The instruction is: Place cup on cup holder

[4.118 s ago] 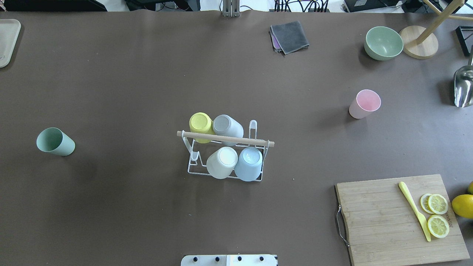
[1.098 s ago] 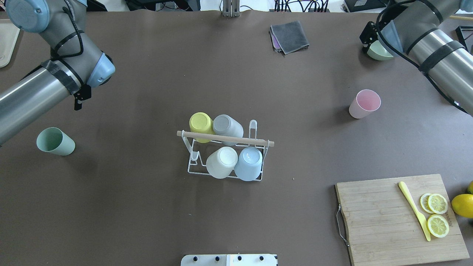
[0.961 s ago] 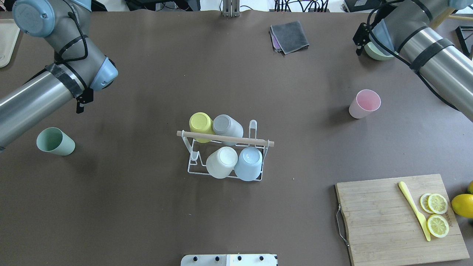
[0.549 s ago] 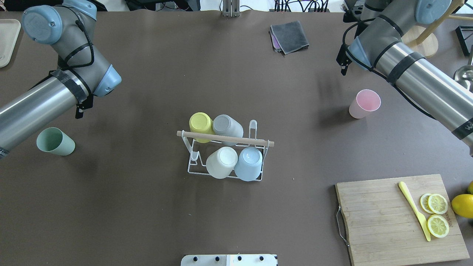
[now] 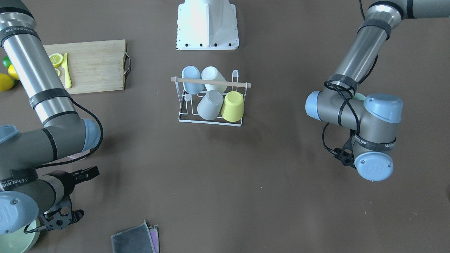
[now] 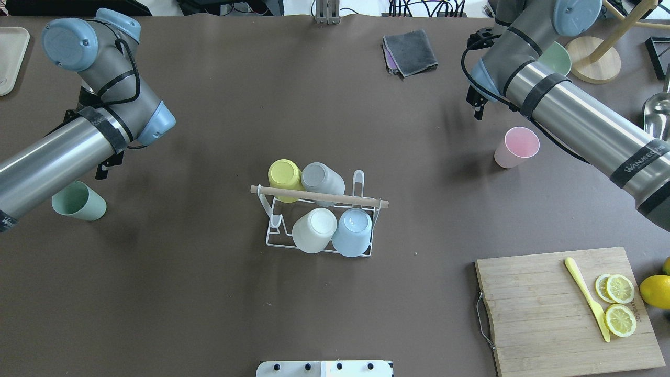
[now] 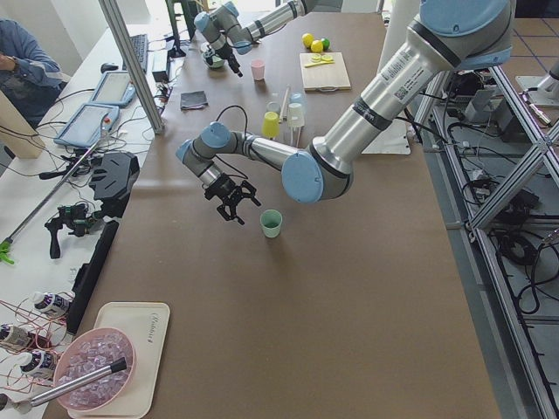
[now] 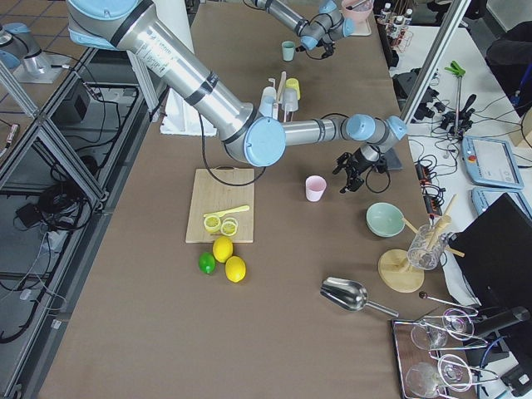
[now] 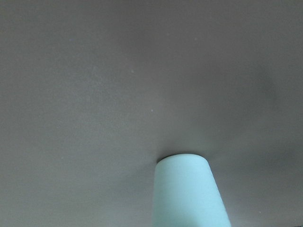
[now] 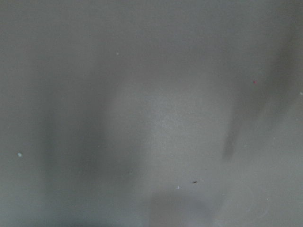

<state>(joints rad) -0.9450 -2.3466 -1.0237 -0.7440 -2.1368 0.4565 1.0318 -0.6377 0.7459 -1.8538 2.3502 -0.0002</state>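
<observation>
The left gripper (image 7: 232,202) hovered just beside the green cup (image 6: 78,200), the right gripper (image 8: 352,176) near the pink cup (image 6: 516,146). Spread or pressed together? Spread, both of them. The holder (image 6: 319,249) sat mid-worktop (image 6: 209,314), carrying four cups (image 6: 314,230), with two prongs looking free. The smart play was a square grip on a cup's wall, then flipping it onto a free prong. The surface was plain brown, with the board (image 6: 555,303) and lemons (image 6: 655,291) well apart from the holder.
</observation>
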